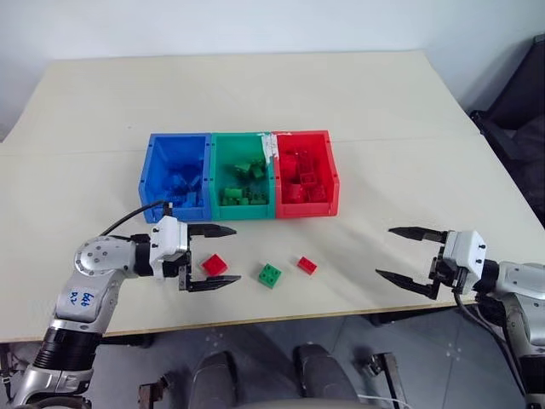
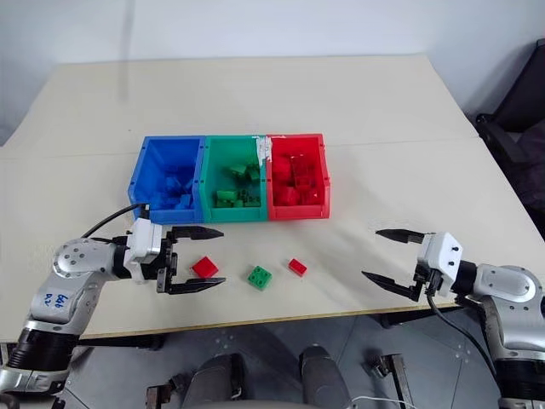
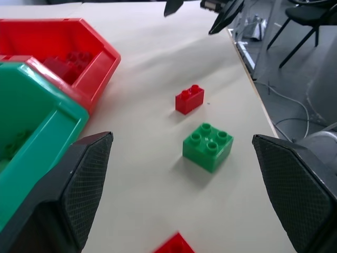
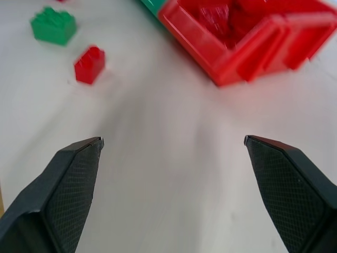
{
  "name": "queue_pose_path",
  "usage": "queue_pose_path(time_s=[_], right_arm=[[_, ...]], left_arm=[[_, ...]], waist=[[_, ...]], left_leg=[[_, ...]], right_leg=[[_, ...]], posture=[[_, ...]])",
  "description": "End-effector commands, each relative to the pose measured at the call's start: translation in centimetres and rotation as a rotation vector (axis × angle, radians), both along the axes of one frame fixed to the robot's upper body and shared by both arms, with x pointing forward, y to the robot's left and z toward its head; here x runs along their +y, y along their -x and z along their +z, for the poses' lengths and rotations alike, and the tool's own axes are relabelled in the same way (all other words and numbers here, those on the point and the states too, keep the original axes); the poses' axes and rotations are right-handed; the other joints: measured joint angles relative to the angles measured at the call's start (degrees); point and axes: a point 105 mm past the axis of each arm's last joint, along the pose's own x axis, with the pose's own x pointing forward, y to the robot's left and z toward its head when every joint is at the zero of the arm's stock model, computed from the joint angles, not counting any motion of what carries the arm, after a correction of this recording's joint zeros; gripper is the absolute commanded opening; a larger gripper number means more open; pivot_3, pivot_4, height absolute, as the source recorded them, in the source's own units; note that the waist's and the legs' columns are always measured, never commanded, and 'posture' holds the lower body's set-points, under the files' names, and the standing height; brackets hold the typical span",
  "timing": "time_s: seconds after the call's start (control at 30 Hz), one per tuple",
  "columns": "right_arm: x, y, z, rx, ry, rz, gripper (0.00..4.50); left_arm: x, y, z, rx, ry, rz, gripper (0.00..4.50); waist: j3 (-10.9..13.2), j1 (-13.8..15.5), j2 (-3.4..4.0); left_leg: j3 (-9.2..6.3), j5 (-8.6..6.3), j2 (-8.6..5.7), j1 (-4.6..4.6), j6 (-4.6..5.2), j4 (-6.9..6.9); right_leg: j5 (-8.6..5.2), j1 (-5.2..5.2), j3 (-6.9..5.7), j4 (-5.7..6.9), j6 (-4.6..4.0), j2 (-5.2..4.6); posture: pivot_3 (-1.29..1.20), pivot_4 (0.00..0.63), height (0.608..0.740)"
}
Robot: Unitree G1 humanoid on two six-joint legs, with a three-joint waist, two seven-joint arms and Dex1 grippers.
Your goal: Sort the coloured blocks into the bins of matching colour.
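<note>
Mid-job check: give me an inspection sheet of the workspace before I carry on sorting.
Surface: beige table, blocks loose near the front edge.
Job's things: blue bin, green bin and red bin joined in a row, each holding blocks; larger red block, green block and small red block still unsorted.
Clutter: nothing seen.
Grippers: left tool open and empty above the larger red block; right tool open, empty.
Cables: black cable at the left wrist.
Surroundings: dark chair, pale wall.
</note>
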Motion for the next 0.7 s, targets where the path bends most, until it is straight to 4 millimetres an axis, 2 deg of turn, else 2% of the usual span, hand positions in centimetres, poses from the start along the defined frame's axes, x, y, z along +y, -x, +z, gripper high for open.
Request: queue_pose_path(time_s=[0.03, 0.27, 0.37, 0.43, 0.53, 0.7], right_arm=[[4.6, 0.3, 0.6, 0.069, 0.003, 0.190, 4.48], [10.2, -0.4, -0.1, 0.207, 0.038, 0.298, 4.48], [11.3, -0.7, -0.5, 0.207, 0.030, 0.280, 4.48], [11.3, -1.0, -1.9, 0.195, 0.060, 0.245, 4.48], [10.9, -1.6, -2.9, 0.172, 0.080, 0.189, 3.85], [10.3, -1.9, -3.1, 0.161, 0.091, 0.169, 2.09]], left_arm=[[1.9, 0.4, 0.7, -0.037, 0.032, 0.099, 4.50], [3.9, 2.9, -0.1, -0.008, 0.002, 0.174, 4.50], [4.1, 3.5, -0.2, -0.003, 0.000, 0.186, 4.50], [3.9, 4.1, -0.2, -0.004, 0.006, 0.189, 4.50], [3.4, 4.9, -0.2, 0.007, 0.008, 0.182, 4.50], [3.2, 5.0, -0.2, 0.012, 0.017, 0.189, 4.50]], waist=[[0.0, -0.3, 0.00], [0.0, 0.5, -0.01], [0.0, 0.9, -0.01], [0.0, 1.2, 0.00], [0.0, 1.5, -0.03], [0.0, 1.5, -0.01]], left_leg=[[0.04, -0.01, 0.02, 0.02, 0.00, -0.01], [0.03, -0.17, 0.09, -0.07, 0.03, 0.01], [0.04, -0.27, 0.10, -0.09, 0.04, 0.00], [0.06, -0.39, 0.10, -0.14, 0.12, 0.02], [0.16, -0.44, 0.12, -0.16, 0.09, 0.00], [0.37, -0.52, 0.15, -0.15, 0.13, 0.01]], right_leg=[[0.01, 0.00, 0.05, 0.01, -0.01, 0.00], [0.01, -0.10, 0.06, 0.00, -0.02, 0.03], [-0.01, -0.12, 0.04, -0.05, -0.05, 0.03], [-0.02, -0.17, 0.04, -0.10, -0.07, 0.03], [-0.02, -0.12, 0.05, -0.37, -0.07, 0.03], [-0.01, -0.15, 0.13, -0.46, -0.07, 0.04]], posture=[[0.00, 0.150, 0.740], [0.00, 0.150, 0.740], [0.00, 0.150, 0.740], [0.00, 0.150, 0.740], [0.00, 0.150, 0.740], [0.00, 0.150, 0.740]])
